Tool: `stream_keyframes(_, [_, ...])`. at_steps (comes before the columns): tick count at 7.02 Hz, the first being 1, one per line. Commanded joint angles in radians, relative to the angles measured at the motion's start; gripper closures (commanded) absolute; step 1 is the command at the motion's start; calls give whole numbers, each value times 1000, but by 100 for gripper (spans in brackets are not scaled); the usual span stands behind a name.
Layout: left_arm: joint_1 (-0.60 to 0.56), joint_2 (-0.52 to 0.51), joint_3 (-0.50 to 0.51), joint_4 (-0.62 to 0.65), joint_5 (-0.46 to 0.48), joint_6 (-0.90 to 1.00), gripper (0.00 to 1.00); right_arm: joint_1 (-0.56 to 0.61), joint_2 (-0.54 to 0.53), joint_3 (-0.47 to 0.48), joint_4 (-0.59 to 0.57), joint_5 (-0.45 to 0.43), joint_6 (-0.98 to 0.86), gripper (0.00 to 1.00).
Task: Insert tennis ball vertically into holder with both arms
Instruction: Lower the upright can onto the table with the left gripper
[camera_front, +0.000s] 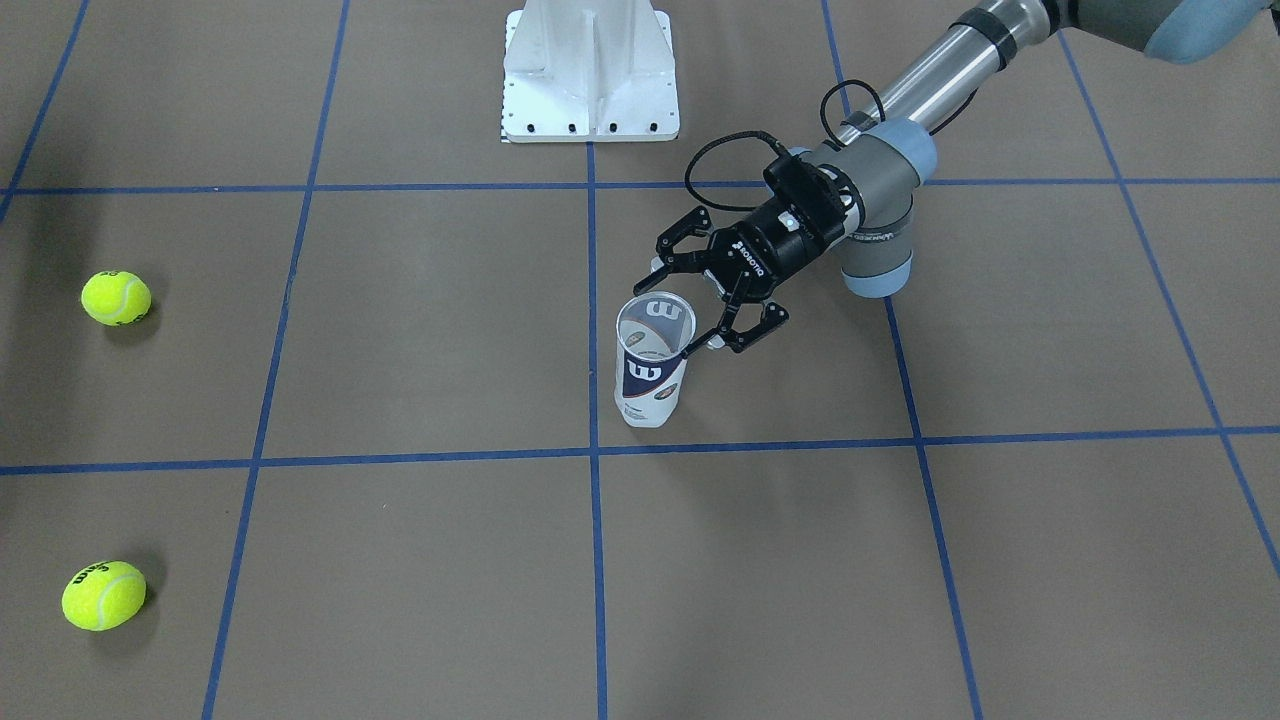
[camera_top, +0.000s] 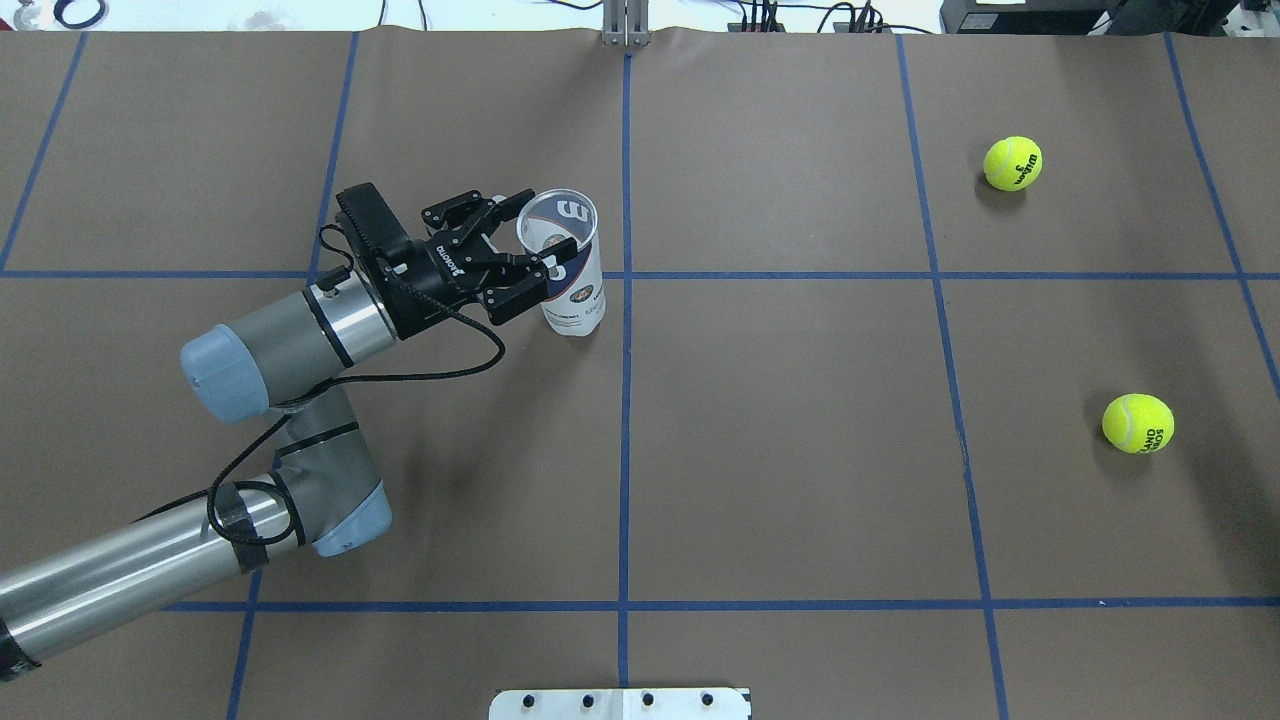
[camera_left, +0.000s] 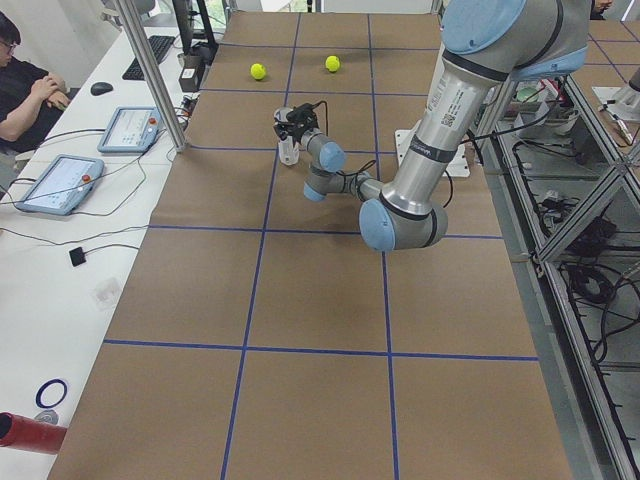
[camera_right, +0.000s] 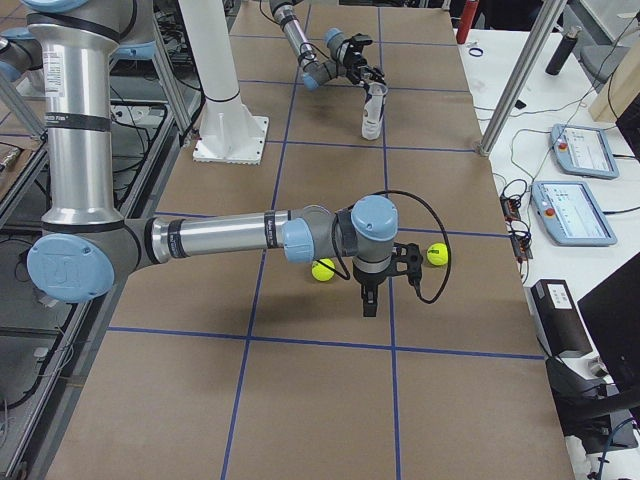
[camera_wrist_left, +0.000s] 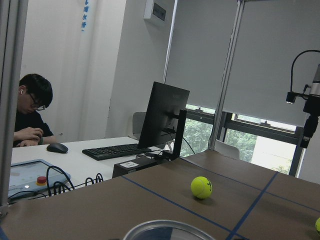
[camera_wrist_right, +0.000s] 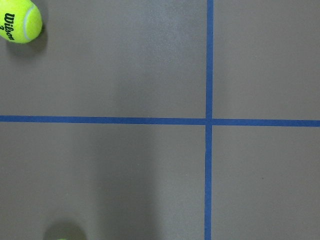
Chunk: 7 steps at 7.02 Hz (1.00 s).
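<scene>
The holder (camera_front: 655, 360), a clear can with a navy-and-white label, stands upright and empty near the table's middle; it also shows in the overhead view (camera_top: 568, 265). My left gripper (camera_front: 692, 305) is closed on the can, level with the can's upper part, its fingers spread on either side of the can's near wall (camera_top: 525, 245). Two tennis balls (camera_front: 116, 298) (camera_front: 103, 595) lie far off on my right side (camera_top: 1012, 163) (camera_top: 1138, 423). My right gripper (camera_right: 367, 298) shows only in the exterior right view, pointing down between the two balls; it is open.
The white pedestal base (camera_front: 590, 80) stands at the robot's edge of the table. Blue tape lines grid the brown table. An operator (camera_left: 25, 95) sits at a side desk with tablets and a monitor (camera_wrist_left: 162, 117).
</scene>
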Motion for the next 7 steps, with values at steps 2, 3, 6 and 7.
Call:
stream_keyframes(2, [5,2,1,-2,0,0,4,0,0,-2,0,-2,0,1])
stream_keyframes(3, [6,2,2,-1,0,0,2,0,0,-2,-2,-2,0,1])
stream_keyframes(6, [9,-9,-31,-2,-1,-17,1,-3,15,1,-2,-2,0,1])
stream_keyframes(7, [8,-3,-88,18,-8,-18,1,-3,23,6,-3,-2,0,1])
